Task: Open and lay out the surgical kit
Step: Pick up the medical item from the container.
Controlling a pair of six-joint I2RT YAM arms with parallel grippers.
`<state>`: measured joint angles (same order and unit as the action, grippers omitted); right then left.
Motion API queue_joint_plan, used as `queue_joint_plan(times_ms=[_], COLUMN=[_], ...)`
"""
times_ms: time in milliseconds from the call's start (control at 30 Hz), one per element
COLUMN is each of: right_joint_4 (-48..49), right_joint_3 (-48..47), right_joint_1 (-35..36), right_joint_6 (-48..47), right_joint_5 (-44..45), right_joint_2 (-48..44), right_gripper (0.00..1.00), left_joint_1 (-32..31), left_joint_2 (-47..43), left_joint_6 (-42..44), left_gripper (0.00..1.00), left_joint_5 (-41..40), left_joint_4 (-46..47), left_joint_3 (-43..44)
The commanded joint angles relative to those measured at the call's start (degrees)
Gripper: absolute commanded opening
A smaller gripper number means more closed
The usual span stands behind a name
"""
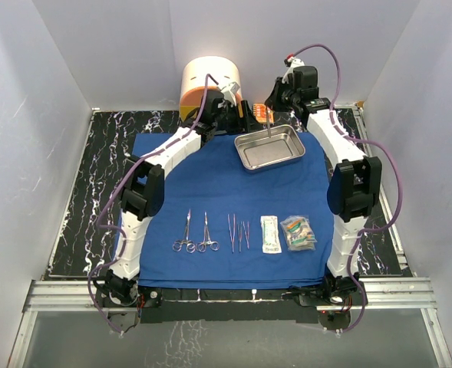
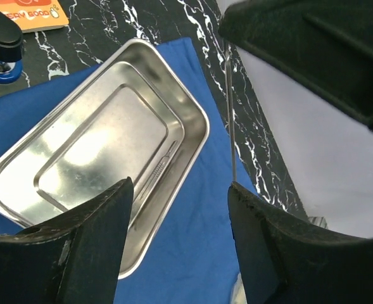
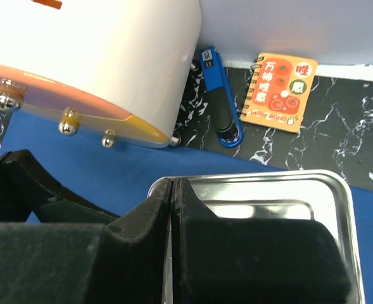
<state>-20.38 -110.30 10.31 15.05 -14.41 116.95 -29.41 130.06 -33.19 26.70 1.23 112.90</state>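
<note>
From the top camera I count one blue cloth [image 1: 226,192] spread flat, one steel tray [image 1: 270,147], two ring-handled instruments [image 1: 196,234], three slim tools [image 1: 239,232] and two clear packets [image 1: 287,234]. The tray's long axis runs left to right, its right end slightly farther away. The row of tools lies well back from both pincers, towards the arm bases. Their long axes run near to far, with the rings nearest the bases. My left arm [image 1: 145,188] and right arm [image 1: 354,184] both stretch forward and lean inward to meet over the tray. A thin steel instrument [image 1: 268,129] hangs upright at the tray's far rim.

On the left wrist camera, the left pincer [image 2: 180,190] gapes wide and holds nothing. The tray sits right below it, running diagonally. A slim streak follows the tray's inner wall; whether it is a tool or a reflection I cannot tell. The hanging instrument is just beside my right-hand finger.

On the right wrist camera, the right pincer [image 3: 172,190] is pressed closed on that instrument, seen as a sliver between the pads, directly above the tray. Beyond the pincer I see one round container [image 3: 104,57], one blue stapler [image 3: 221,101] and one orange notebook [image 3: 283,90].
</note>
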Motion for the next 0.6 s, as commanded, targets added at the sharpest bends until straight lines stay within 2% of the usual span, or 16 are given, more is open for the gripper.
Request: queue_joint_plan(times_ms=[0, 267, 467, 567], right_joint_4=[2.3, 3.0, 3.3, 3.2], right_joint_3=[1.8, 4.2, 4.6, 4.7], right_joint_1=[0.8, 2.0, 2.8, 3.1], right_joint_6=[2.8, 3.6, 4.0, 3.9], right_joint_5=[-1.3, -2.0, -2.1, -2.0], right_joint_2=[-4.3, -5.6, -6.4, -6.7], right_gripper=[0.00, 0.00, 0.00, 0.00], left_joint_1=[-0.2, -0.9, -1.2, -1.3], left_joint_2=[0.5, 2.1, 3.0, 3.0], left_joint_6=[-5.6, -7.9, -8.7, -9.0], left_gripper=[0.58, 0.56, 0.47, 0.38], left_joint_5=[0.7, 2.1, 1.1, 1.3], left_joint_4=[5.5, 8.4, 8.2, 9.0], left_joint_3=[3.1, 4.2, 4.1, 3.6])
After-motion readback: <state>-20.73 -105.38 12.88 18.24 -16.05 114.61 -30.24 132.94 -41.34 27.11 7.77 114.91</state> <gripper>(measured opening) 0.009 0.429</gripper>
